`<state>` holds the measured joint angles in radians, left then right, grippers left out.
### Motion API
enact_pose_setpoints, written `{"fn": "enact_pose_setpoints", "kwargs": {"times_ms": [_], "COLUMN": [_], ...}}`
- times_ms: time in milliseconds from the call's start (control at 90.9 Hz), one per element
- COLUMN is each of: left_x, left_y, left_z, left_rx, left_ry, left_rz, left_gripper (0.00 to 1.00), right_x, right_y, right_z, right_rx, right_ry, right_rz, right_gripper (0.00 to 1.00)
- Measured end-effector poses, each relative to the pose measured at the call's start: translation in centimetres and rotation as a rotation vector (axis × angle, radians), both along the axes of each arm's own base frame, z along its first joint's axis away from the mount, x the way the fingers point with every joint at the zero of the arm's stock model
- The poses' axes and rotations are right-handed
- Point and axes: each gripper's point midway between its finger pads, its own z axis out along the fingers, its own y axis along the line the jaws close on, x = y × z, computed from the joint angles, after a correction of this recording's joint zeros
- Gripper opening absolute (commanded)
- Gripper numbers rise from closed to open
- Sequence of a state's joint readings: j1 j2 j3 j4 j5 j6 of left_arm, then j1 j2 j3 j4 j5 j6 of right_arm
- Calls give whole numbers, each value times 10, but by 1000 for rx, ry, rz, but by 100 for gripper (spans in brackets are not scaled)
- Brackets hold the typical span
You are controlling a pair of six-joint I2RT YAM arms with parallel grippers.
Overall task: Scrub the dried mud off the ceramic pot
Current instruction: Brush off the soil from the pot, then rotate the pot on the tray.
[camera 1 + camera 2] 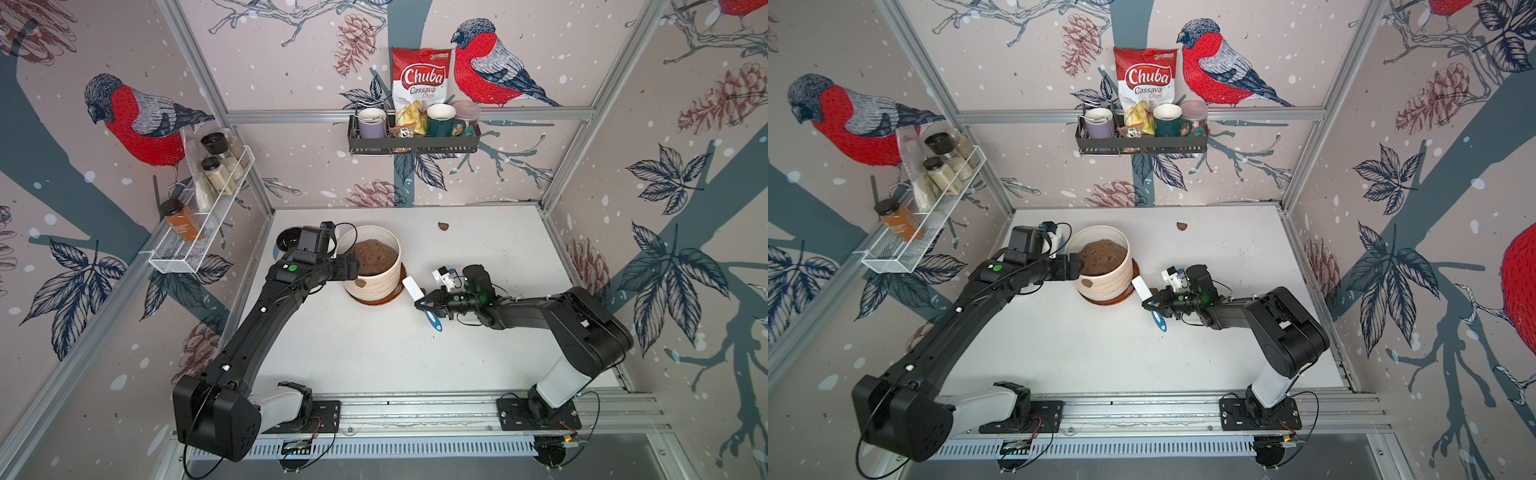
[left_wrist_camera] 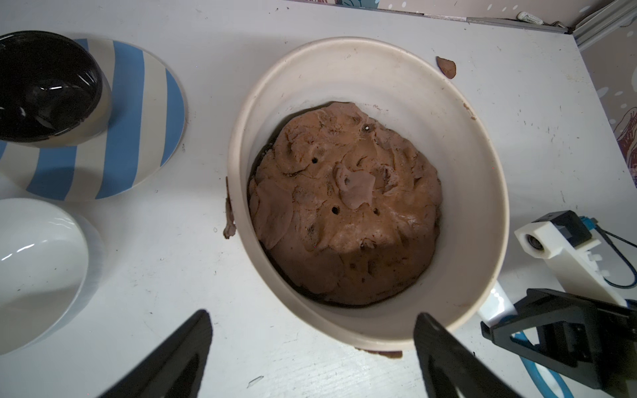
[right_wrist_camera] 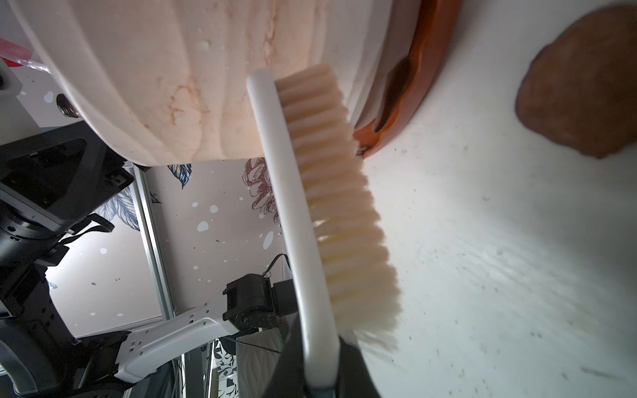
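In both top views the ceramic pot [image 1: 376, 286] stands upright on its brown saucer [image 1: 400, 296], on the table [image 1: 374, 353] toward the left arm's side, filled with soil [image 1: 374, 257]. One patch of dried mud [image 1: 360, 283] clings high on the ribbed wall. A loose flake [image 1: 443, 225] lies well apart, near the back of the table. The left gripper [image 1: 352, 267] is at the pot's rim. The right gripper [image 1: 423, 304] is clenched on a brush [image 1: 411, 286], whose white head is just beside the saucer.

In the left wrist view the left jaws are spread wide and hold nothing. One of the fingertips [image 2: 201, 327] is over bare table and the other is by the near rim. We judge the pot to be heavy, being thick ceramic packed with soil, and rigid but liable to chip. The thick rim looks like the best hold, with one finger inside and one outside, to brace against the brush's push. The pot may also slide on its saucer.

In the right wrist view the bristles [image 3: 344, 206] face the table rather than the wall. We cannot tell whether the brush tip touches the pot. A second flake [image 3: 579, 86] lies on the table near the saucer.
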<state>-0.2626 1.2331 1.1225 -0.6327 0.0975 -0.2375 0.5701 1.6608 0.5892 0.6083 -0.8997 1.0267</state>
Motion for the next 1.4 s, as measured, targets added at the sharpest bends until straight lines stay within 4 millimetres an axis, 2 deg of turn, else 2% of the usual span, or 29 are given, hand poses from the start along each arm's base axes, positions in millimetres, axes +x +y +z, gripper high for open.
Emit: {"fn": "enact_pose_setpoints", "kwargs": {"times_ms": [132, 297, 418, 550, 660, 792, 880, 1023, 1144, 1222, 1310, 1398], "left_x": [0, -3, -11, -27, -25, -17, -13, -11, -11, -11, -11, -4], "left_y": [0, -10, -37, -73, -94, -103, -102, -106, -105, -104, -106, -119], "left_z": [-1, 0, 10, 30, 43, 27, 10, -14, -31, -38, -42, -37], "left_rx": [1, -31, -58, -12, 73, 176, 222, 255, 275, 283, 276, 259], "left_ry": [1, 8, -21, -79, -107, -33, 37, 139, 204, 233, 249, 192], "left_rz": [0, -51, -188, -386, -497, -568, -592, -625, -632, -633, -637, -678], "left_gripper": [91, 81, 78, 77, 73, 67, 57, 53, 42, 33, 10, 2], "right_x": [-10, -25, -26, -20, -13, -10, -10, -13, -15, -16, -16, -16], "right_y": [-7, -19, -32, -51, -64, -73, -76, -79, -80, -81, -81, -81], "right_z": [8, 34, 48, 59, 71, 85, 91, 90, 89, 89, 89, 88], "right_rx": [-6, -32, -102, -225, -318, -370, -383, -404, -406, -407, -410, -410], "right_ry": [7, -57, -122, -179, -236, -293, -322, -332, -336, -335, -336, -335], "right_rz": [-1, 18, -3, -64, -107, -130, -131, -122, -124, -123, -124, -123], "right_gripper": [0, 0, 0, 0, 0, 0, 0, 0, 0, 0, 0, 0]}}
